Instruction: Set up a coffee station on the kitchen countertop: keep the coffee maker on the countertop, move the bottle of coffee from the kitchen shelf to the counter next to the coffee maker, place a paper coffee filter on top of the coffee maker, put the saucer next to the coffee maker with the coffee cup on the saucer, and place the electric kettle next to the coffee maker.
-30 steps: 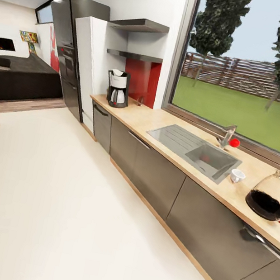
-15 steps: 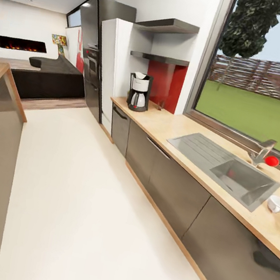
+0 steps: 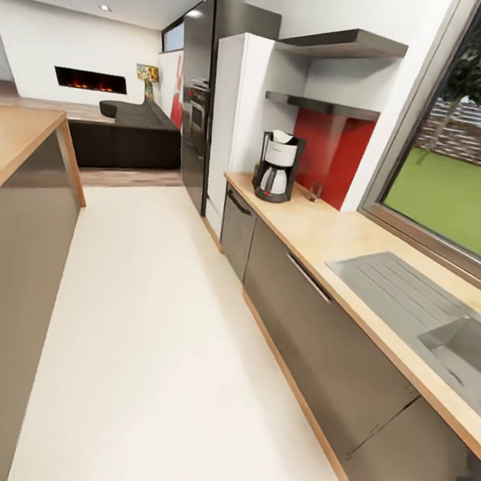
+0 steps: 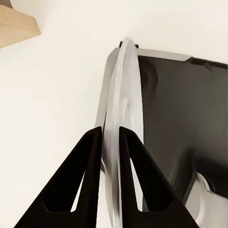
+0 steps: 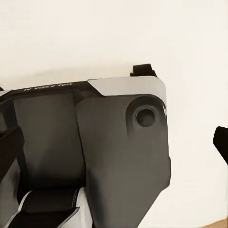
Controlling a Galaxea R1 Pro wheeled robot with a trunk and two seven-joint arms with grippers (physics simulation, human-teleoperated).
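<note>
The view had swung left since earlier; the coffee maker [image 3: 277, 166] stood far along the bench [image 3: 329, 232]. The left claw [image 4: 110, 142] gripped the saucer [image 4: 118, 118] edge-on. The right claw's state could not be told.

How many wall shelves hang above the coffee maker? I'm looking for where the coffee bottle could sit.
2: upper shelf and lower shelf, both above the coffee maker. No bottle is visible; their tops are hidden.
</note>
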